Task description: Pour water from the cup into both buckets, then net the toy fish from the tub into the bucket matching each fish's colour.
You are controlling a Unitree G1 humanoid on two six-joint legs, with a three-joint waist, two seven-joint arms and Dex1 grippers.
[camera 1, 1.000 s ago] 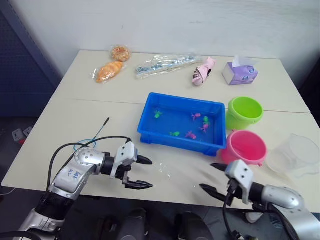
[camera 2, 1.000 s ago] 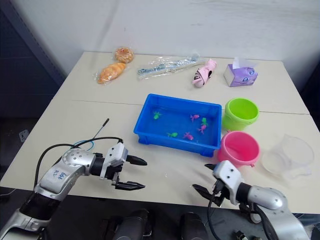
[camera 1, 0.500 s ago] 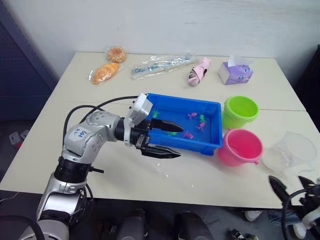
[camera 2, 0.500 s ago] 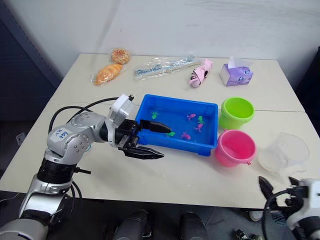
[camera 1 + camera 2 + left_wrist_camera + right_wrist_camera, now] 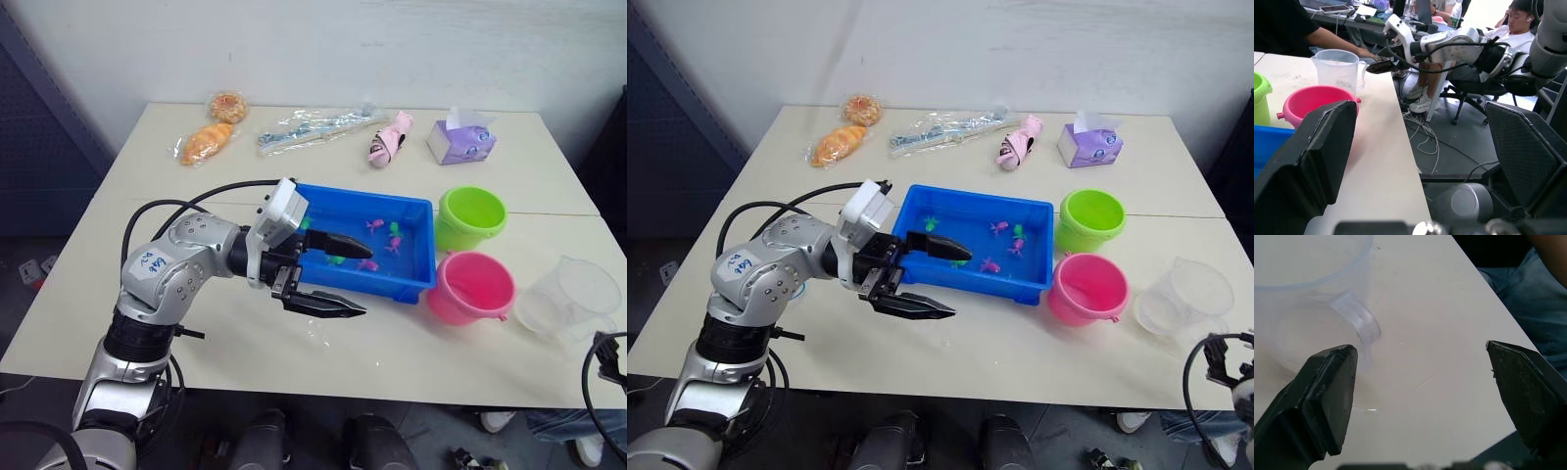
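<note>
Nearest to you, the right gripper (image 5: pixel 1415 396) has its fingers spread wide and holds nothing. In the right wrist view the cup (image 5: pixel 1308 298) stands just ahead of it on the table (image 5: pixel 1440 333), and its clear handle (image 5: pixel 1356 323) points back toward the gripper. You see the same cup at the near right edge of the table (image 5: pixel 571 305), so your right arm is clearly the nearer one for it. I judge that the coming move depends on this: the handle lies close to one finger and not in the gap, so you must shift the gripper sideways before you close it.

The left gripper (image 5: pixel 345 274) is also wide open and empty. It hovers at the near rim of the tub (image 5: pixel 387 280), one finger above the tub and one in front of it.

A little farther, the pink bucket (image 5: pixel 474 288) stands just right of the tub, near the cup. Beyond it is the green bucket (image 5: pixel 472 217). I cannot tell if they hold any water. In the tub lie several toy fish (image 5: pixel 370 264), pink and green.

The cup looks pale and cloudy; how much water it holds I cannot tell.
</note>
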